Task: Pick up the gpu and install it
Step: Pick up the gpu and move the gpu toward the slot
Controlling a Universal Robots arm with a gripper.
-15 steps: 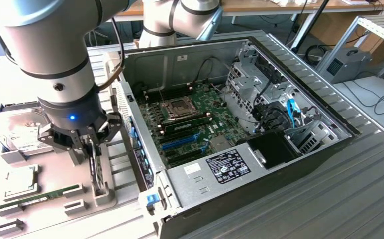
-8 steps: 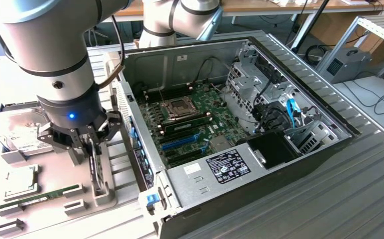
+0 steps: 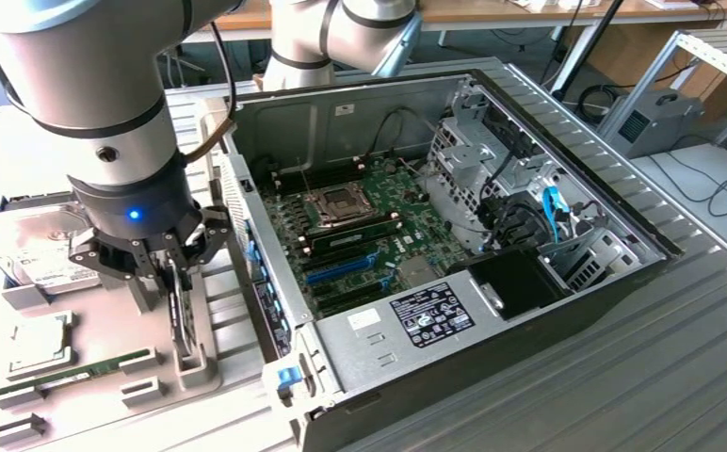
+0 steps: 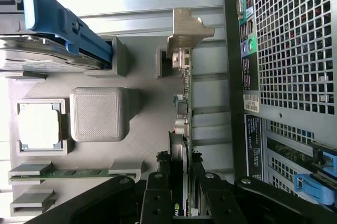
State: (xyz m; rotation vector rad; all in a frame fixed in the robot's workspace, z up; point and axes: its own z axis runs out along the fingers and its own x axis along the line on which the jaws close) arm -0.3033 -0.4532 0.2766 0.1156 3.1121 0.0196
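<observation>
The gpu [image 3: 186,320] stands on edge in a grey holder [image 3: 198,363], just to the exterior view's left of the open computer case [image 3: 565,188]. In the wrist view I see the gpu [image 4: 181,124] edge-on, its silver end bracket [image 4: 187,29] at the far end. My gripper [image 3: 178,282] sits over the card's upper edge, and its black fingers [image 4: 158,195] press on the two faces of the card. The gripper [image 4: 181,203] is shut on the gpu, which still rests in the holder.
The motherboard [image 3: 363,226] with blue slots [image 3: 345,268] lies inside the case. On the grey parts tray [image 3: 100,414] are a hard drive [image 3: 37,250], a CPU [image 3: 40,344] and a RAM stick [image 3: 74,372]. The case's perforated back panel [image 4: 295,50] stands close beside the card.
</observation>
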